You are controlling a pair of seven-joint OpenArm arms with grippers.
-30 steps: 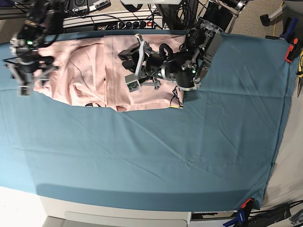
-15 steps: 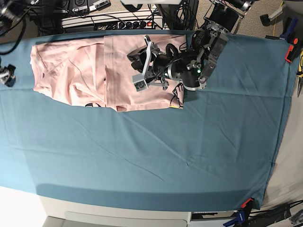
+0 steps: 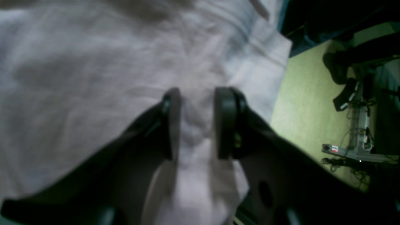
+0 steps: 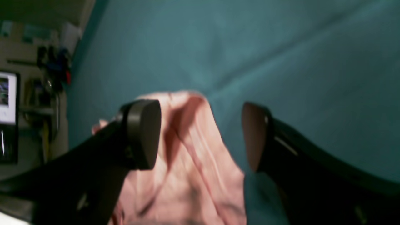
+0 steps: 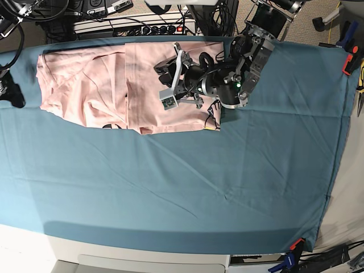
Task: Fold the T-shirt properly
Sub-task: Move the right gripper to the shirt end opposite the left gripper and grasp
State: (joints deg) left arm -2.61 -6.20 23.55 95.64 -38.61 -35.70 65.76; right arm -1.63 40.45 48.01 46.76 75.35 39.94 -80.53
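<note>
My left gripper (image 3: 197, 123) hovers part open above the T-shirt (image 5: 108, 85), holding nothing; my right gripper (image 4: 200, 134) hangs spread, holding nothing. If I lift now, the shirt will stay as it lies, since neither gripper holds it.

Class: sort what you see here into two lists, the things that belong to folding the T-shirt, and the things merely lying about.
Belonging to the job:
- T-shirt, pale pink, partly folded
- left end effector, over the shirt
- right end effector, open
- teal table cloth it lies on

Lying about:
- power strip behind the table
- clamp at the cloth's edge
</note>
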